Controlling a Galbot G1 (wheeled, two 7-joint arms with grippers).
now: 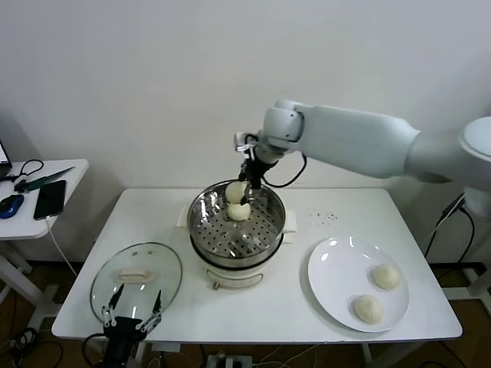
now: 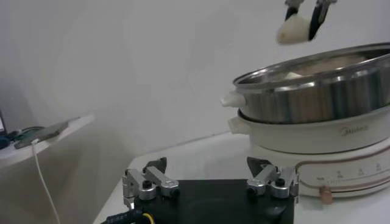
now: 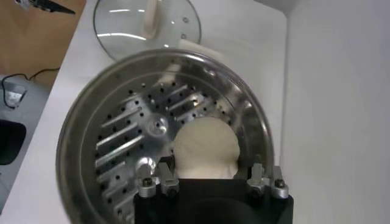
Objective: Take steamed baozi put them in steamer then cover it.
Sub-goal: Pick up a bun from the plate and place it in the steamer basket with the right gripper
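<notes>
My right gripper [image 1: 245,192] hangs over the back of the steamer [image 1: 270,230], shut on a steamed baozi [image 1: 235,192] held well above the perforated tray. In the right wrist view that baozi [image 3: 205,148] sits between the fingers, over the tray [image 3: 131,131]. A second baozi [image 1: 240,211] lies on the tray right below it. Two more baozi [image 1: 386,277] [image 1: 368,308] rest on the white plate [image 1: 337,268]. The glass cover [image 1: 136,280] lies flat on the table, left of the steamer. My left gripper [image 1: 134,310] waits open by the cover's near edge, nothing between its fingers [image 2: 152,181].
A low side table [image 1: 42,180] at the far left carries a phone [image 1: 50,199], a mouse and cables. The steamer's white base [image 2: 304,137] stands close ahead of my left gripper. Small specks lie on the table behind the plate.
</notes>
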